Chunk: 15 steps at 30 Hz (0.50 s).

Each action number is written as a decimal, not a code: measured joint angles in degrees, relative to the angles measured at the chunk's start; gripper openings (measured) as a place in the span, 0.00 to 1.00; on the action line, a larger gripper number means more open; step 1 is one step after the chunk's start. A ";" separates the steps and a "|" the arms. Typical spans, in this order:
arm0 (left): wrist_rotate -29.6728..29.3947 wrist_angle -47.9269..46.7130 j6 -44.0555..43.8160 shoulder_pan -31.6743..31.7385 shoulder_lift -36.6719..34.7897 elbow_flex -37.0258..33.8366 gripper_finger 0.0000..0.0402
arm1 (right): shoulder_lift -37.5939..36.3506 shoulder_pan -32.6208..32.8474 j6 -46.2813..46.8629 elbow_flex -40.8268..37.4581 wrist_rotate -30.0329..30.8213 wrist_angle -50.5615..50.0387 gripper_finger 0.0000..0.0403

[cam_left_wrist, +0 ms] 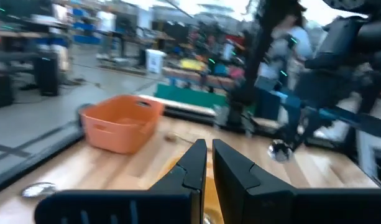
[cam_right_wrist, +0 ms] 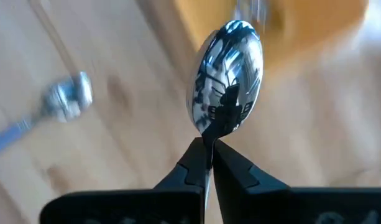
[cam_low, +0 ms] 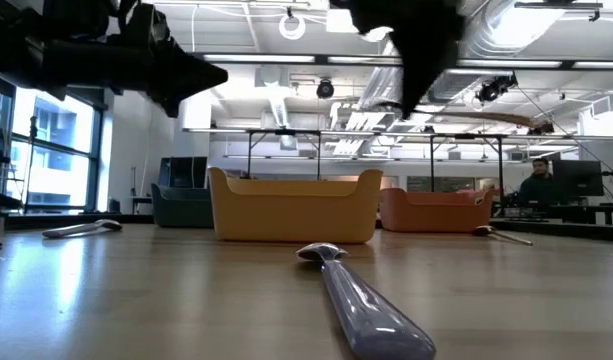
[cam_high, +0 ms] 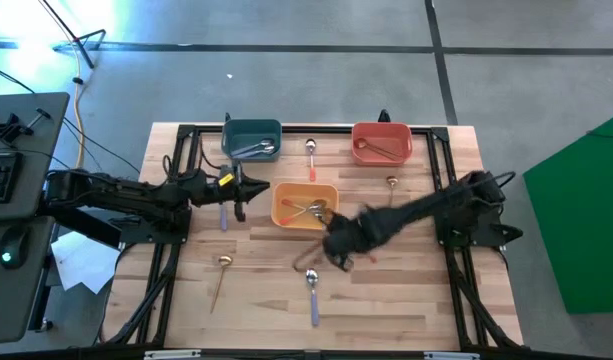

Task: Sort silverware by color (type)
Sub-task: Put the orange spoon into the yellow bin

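My right gripper [cam_high: 326, 250] hovers near the middle of the table, just near-side of the yellow-orange bin [cam_high: 304, 222]. It is shut on a spoon whose shiny silver bowl [cam_right_wrist: 230, 74] sticks out past the fingertips. My left gripper [cam_high: 244, 190] is raised left of that bin, with its fingers together [cam_left_wrist: 209, 149] and nothing between them. A lavender-handled spoon [cam_high: 223, 213] lies flat on the table beneath it. Another lavender spoon [cam_high: 312, 295] lies flat near the table's near edge, large in the low view [cam_low: 356, 300]. My right gripper pinches the spoon's thin neck [cam_right_wrist: 209, 138], just behind the bowl, between its two fingertips. The bowl points onward past the fingers and the spoon is lifted clear of the table. The handle shows past the gripper.
A teal bin [cam_high: 252, 128] and a red bin [cam_high: 381, 130] sit along the far edge, and each holds spoons, as does the yellow-orange bin. Loose on the table lie an orange-handled spoon [cam_high: 311, 160], a gold spoon [cam_high: 391, 184] and a thin gold spoon [cam_high: 221, 275]. Bare wood shows at the near right.
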 joint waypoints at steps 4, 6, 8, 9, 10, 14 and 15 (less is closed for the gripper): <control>-1.01 -2.47 -0.07 2.51 -3.96 0.00 0.04 | 0.00 -8.23 -20.26 4.60 -0.09 6.46 0.01; -1.00 -4.46 0.02 3.82 -5.91 0.00 0.04 | 0.26 -11.96 -28.82 5.50 -1.55 9.99 0.01; -1.03 -6.71 0.62 5.17 -7.85 0.00 0.04 | 0.99 -15.19 -35.83 5.96 -3.19 13.02 0.01; -1.01 -7.66 1.36 5.75 -8.67 0.00 0.04 | 1.58 -16.53 -39.19 6.24 -4.16 14.37 0.01; -1.03 -8.41 2.00 6.35 -9.42 0.00 0.04 | 2.26 -17.69 -42.32 6.25 -5.25 15.92 0.01; -1.01 -10.33 3.48 8.53 -11.09 0.00 0.04 | 5.96 -21.54 -53.01 6.25 -11.40 21.02 0.01; -1.01 -10.50 3.50 9.01 -11.16 0.00 0.04 | 7.03 -22.28 -55.24 6.25 -12.72 21.77 0.01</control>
